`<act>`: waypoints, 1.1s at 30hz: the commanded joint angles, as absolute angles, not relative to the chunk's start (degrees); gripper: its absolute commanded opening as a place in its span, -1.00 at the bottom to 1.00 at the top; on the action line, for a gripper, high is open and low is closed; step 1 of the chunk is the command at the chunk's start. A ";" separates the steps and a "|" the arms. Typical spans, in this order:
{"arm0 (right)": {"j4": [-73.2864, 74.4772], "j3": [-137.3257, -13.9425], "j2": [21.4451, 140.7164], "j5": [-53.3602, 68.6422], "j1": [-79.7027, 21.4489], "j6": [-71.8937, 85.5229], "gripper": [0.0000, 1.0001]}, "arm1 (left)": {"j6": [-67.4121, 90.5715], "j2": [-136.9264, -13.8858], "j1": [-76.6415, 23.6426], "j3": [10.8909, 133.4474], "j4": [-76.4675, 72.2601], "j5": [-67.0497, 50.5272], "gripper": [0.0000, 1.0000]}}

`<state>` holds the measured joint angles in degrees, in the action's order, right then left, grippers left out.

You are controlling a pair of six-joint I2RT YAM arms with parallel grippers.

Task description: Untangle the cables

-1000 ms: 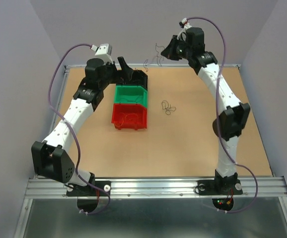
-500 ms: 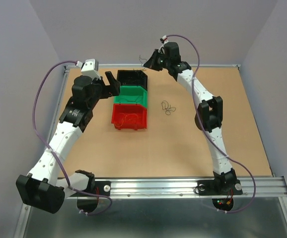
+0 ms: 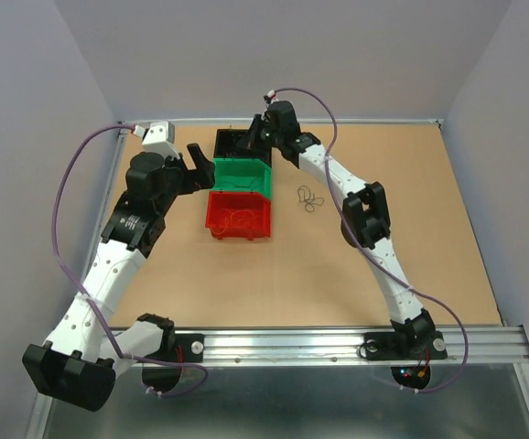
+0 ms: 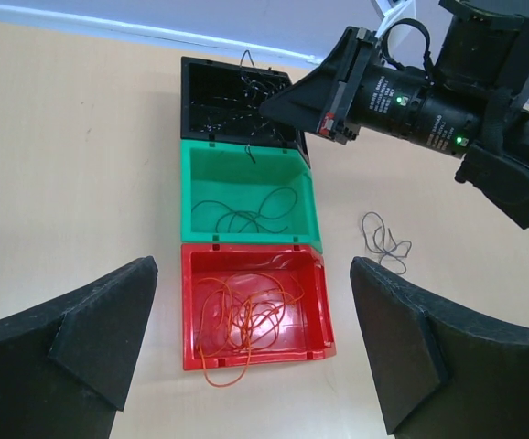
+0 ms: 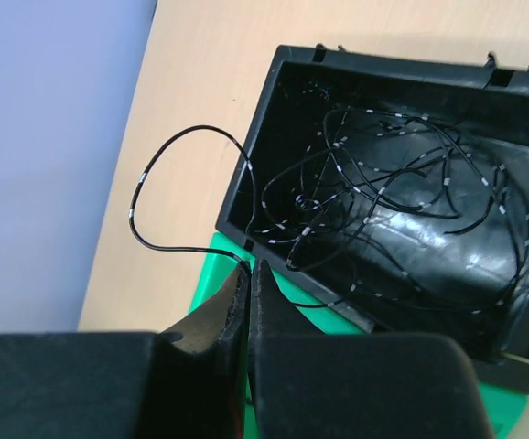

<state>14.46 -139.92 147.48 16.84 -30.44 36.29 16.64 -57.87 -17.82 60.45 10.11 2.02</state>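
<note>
Untangling looks nearly finished, with two strands to go.

From above, you see the black bin (image 3: 223, 144), green bin (image 3: 264, 183) and red bin (image 3: 214, 216) in a row. Your right gripper (image 3: 256, 133) is over the black one, your left gripper (image 3: 200, 161) is spread wide beside them, and a loose cable (image 3: 310, 198) lies alone on the table (image 3: 411, 229). Your left wrist view adds the contents: orange cables (image 4: 246, 315) in the red bin and a dark cable (image 4: 246, 212) in the green. Only your right wrist view shows closed fingertips apparently pinching a black cable (image 5: 178, 187) that loops over the black bin's rim. Dropping it in and fetching the loose one look left.
</note>
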 commanded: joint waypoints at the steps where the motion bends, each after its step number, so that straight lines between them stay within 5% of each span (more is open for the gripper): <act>1: 13.18 -138.96 148.44 8.45 -30.85 42.27 -0.99 | 16.26 -55.99 -17.49 60.03 10.02 2.81 0.97; 11: 18.54 -138.60 152.31 0.36 -31.03 47.99 -0.99 | 14.07 -57.57 -17.49 62.75 13.53 4.75 0.96; 20: 23.73 -136.15 152.32 5.88 -31.29 44.93 -0.96 | 12.57 -60.64 -17.58 66.09 14.68 4.31 0.96; 29: 24.08 -134.12 145.20 0.27 -32.08 36.39 -0.40 | 12.13 -63.02 -17.58 69.08 14.33 4.04 0.96; 33: 24.08 -135.43 142.12 -3.08 -32.08 34.20 0.08 | 11.87 -63.54 -17.58 70.13 14.59 4.13 0.96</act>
